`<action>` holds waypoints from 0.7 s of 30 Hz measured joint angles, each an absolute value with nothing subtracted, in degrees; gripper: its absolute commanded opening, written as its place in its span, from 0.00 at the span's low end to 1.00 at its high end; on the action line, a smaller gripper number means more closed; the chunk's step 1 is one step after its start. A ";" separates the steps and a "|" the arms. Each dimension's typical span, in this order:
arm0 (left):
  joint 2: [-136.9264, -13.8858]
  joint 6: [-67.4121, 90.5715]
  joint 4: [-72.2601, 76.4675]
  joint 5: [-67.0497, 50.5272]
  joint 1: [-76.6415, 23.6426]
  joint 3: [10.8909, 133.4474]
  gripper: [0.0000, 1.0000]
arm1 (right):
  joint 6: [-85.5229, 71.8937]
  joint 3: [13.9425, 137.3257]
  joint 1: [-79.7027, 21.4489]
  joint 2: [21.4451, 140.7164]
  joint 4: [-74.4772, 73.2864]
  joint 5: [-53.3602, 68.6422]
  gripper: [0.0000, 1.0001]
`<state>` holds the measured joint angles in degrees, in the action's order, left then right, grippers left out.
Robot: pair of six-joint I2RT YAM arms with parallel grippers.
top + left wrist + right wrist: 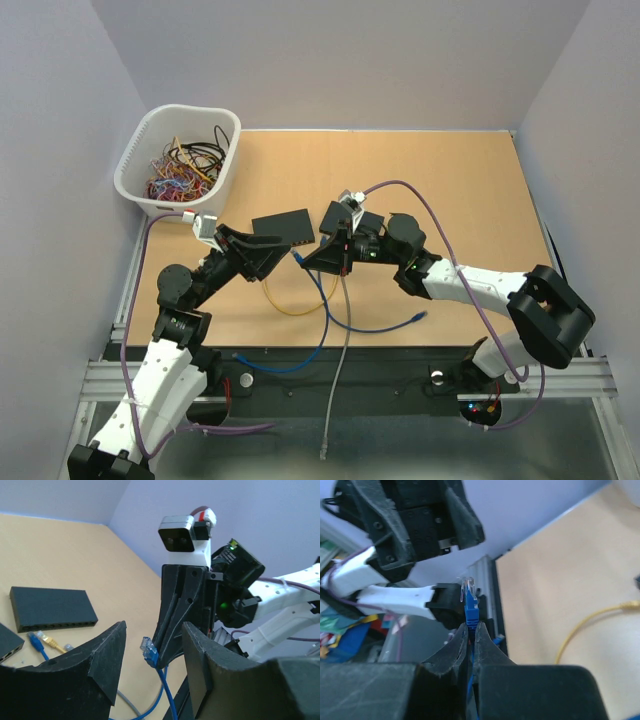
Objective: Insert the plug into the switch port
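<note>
A tan table [450, 200] carries a white basket [133, 170] at its far left corner. A black switch [283, 226], a yellow cable [290, 312] and a blue cable [385, 329] lie mid-table

Both my grippers meet mid-table, just in front of the switch [283, 227].
Basket [128, 168] sits at the table's [450, 200] far left corner, wires [185, 165] in it; switch lies right of it and nearer me. My left gripper [284, 250] is on the left, my right gripper [308, 262] on the right, tips facing. Plug [297, 256] sticks out past my right tips, in the gap between my left fingers [107, 652], touching neither. Loose cables [370, 327] lie on the table in front of the switch, trailing over the near edge.
</note>
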<state>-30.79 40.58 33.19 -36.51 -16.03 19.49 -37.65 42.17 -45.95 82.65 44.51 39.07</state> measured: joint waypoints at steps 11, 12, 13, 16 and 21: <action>-30.96 41.04 34.57 -38.76 -16.43 19.49 0.58 | -48.49 43.16 -45.82 86.11 58.17 48.29 0.00; -31.03 41.04 34.57 -38.81 -16.53 19.49 0.57 | -48.90 43.31 -45.82 86.35 58.76 48.51 0.00; -31.14 41.04 34.57 -38.83 -16.69 19.49 0.57 | -49.32 43.46 -45.82 86.63 59.24 48.53 0.01; -31.48 41.06 34.68 -38.89 -17.06 19.49 0.56 | -50.28 43.79 -45.82 87.46 60.64 48.62 0.00; -31.75 41.06 34.98 -38.85 -17.82 19.49 0.50 | -51.42 43.83 -45.82 88.60 61.67 48.71 0.00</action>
